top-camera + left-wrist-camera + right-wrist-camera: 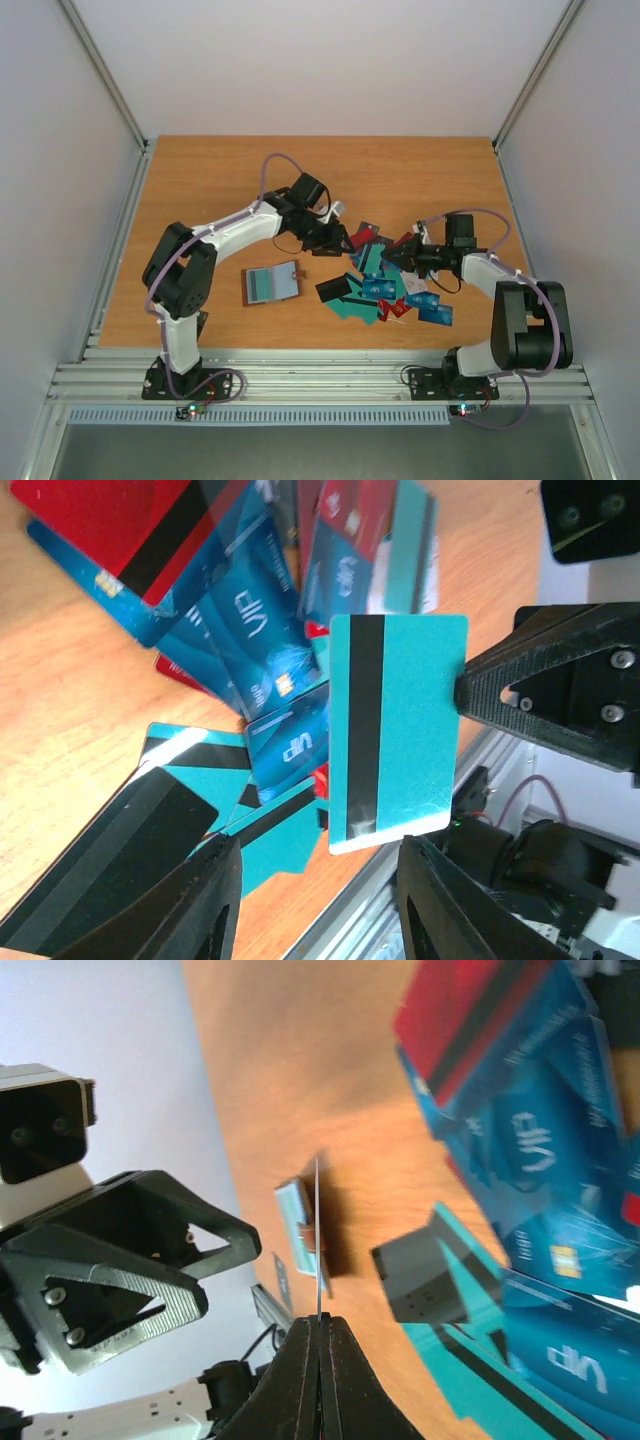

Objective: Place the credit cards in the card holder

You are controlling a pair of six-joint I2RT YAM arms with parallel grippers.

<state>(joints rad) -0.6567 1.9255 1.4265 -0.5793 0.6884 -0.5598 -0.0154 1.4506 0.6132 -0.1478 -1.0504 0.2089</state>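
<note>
A teal credit card [395, 730] with a black stripe hangs above the table, pinched at its edge by my right gripper [320, 1320], which is shut on it; in the right wrist view the card [318, 1240] shows edge-on. My left gripper [320, 880] stands open just under the card's lower edge, its fingers apart on either side. In the top view the left gripper [325, 240] and right gripper [400, 255] meet over the card pile [385, 295]. The brown card holder [272, 284] lies open on the table to the left, with teal cards in it.
The pile of teal, blue, red and black cards [250, 630] spreads over the wooden table [220, 190] below both grippers. A black card [100, 870] lies at the pile's left edge. The metal rail [320, 380] runs along the table's front.
</note>
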